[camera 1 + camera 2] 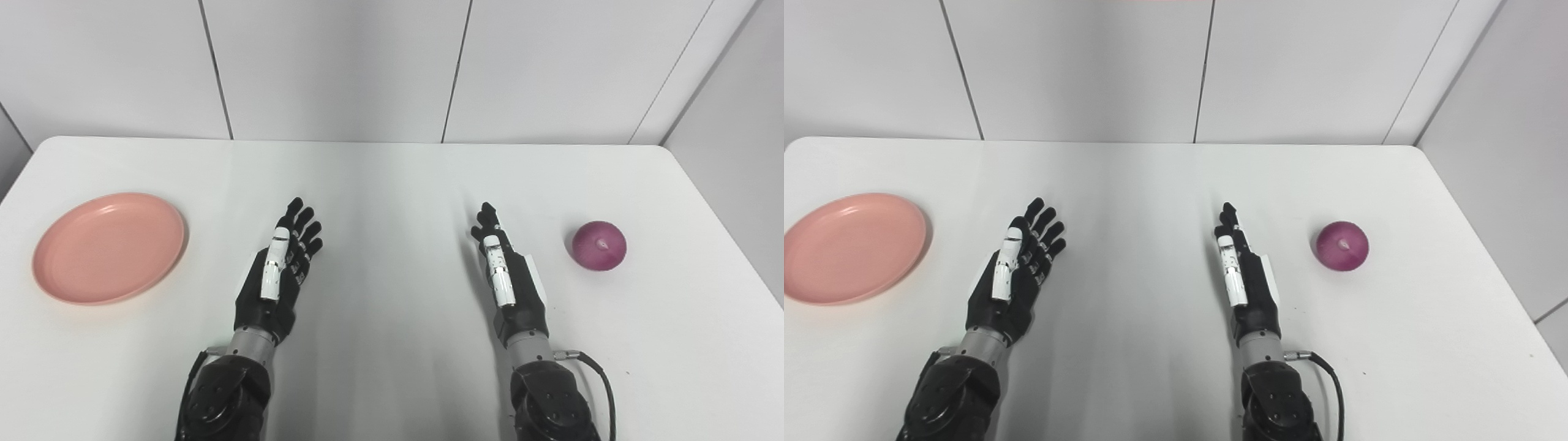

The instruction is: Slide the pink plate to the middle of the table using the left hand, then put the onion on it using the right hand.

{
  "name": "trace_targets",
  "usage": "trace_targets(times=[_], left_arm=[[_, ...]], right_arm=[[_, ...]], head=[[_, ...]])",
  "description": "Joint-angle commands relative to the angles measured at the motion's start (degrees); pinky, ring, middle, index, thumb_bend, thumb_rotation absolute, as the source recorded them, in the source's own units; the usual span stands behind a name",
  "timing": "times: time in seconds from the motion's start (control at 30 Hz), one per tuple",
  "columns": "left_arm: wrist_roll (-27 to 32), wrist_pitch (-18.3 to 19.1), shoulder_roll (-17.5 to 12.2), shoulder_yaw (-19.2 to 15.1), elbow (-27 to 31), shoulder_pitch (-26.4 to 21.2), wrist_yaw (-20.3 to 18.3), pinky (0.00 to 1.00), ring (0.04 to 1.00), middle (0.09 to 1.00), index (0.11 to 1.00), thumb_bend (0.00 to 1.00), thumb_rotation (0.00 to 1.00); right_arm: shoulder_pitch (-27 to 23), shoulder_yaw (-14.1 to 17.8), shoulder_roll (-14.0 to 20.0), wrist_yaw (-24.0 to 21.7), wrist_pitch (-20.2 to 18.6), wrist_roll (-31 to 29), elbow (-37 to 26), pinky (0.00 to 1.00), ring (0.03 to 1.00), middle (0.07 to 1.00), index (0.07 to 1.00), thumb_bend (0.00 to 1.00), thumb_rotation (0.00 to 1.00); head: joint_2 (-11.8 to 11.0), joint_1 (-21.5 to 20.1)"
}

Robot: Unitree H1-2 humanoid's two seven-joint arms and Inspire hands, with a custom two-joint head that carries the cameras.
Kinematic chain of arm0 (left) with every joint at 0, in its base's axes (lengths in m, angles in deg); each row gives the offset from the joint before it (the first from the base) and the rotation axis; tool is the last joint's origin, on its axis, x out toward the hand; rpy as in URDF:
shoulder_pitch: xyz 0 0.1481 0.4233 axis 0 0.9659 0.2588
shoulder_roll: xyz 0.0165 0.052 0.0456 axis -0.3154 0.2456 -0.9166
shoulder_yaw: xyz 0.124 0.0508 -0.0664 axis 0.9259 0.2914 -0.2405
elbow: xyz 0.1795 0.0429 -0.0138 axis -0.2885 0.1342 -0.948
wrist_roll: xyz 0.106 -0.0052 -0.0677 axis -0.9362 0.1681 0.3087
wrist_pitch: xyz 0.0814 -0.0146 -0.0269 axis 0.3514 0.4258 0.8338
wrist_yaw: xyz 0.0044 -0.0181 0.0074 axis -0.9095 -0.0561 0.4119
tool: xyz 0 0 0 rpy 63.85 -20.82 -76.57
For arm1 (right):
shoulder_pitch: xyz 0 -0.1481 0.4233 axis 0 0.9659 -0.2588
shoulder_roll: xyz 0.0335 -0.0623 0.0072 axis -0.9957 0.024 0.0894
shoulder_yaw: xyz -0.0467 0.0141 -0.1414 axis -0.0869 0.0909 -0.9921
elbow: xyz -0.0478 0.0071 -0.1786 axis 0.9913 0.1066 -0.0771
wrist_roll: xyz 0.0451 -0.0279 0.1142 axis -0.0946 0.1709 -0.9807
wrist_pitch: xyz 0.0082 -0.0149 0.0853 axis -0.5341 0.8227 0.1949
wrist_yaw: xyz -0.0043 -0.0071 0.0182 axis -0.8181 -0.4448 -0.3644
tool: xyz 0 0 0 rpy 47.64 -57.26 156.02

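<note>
Both your hands are empty, fingers extended: left hand [275,275], right hand [508,275]. Pink plate [109,247] sits far left, onion [599,245] far right. Slide first.

Left hand [277,275], right hand [508,275]: both empty, fingers [303,226] extended forward.

White table [392,184] — rounded corners — against pale wall panels [331,67] with dark seams.

The pink plate [109,247] lies flat and empty, right way up, at nine o'clock near the white tabletop's [392,184] edge. The onion [599,245], round and purple-red, sits alone at three o'clock, well apart from it.
</note>
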Motion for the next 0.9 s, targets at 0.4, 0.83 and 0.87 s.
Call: trace_targets(times=[0.4,0.83,0.87], left_arm=[[-0.2,1.0,-0.2,0.3,0.5,-0.1,0.0,0.97,0.975,0.989,0.971,0.48,1.0],[-0.1,1.3,0.0,0.2,0.7,-0.2,0.3,0.97,0.976,0.989,0.969,0.48,1.0],[-0.1,1.4,0.0,0.2,0.8,-0.2,0.3,0.97,0.975,0.989,0.969,0.48,1.0]], right_arm=[[-0.8,-0.3,-0.4,0.2,2.4,0.2,-1.8,1.0,0.953,0.972,0.987,0.31,1.0],[-0.8,-0.4,-0.3,0.2,1.7,0.4,-2.2,1.0,0.952,0.972,0.985,0.32,1.0],[-0.8,-0.4,-0.3,0.2,1.6,0.4,-2.2,1.0,0.951,0.971,0.985,0.32,1.0]], head=[[0.0,0.1],[0.1,0.2],[0.1,0.2]])
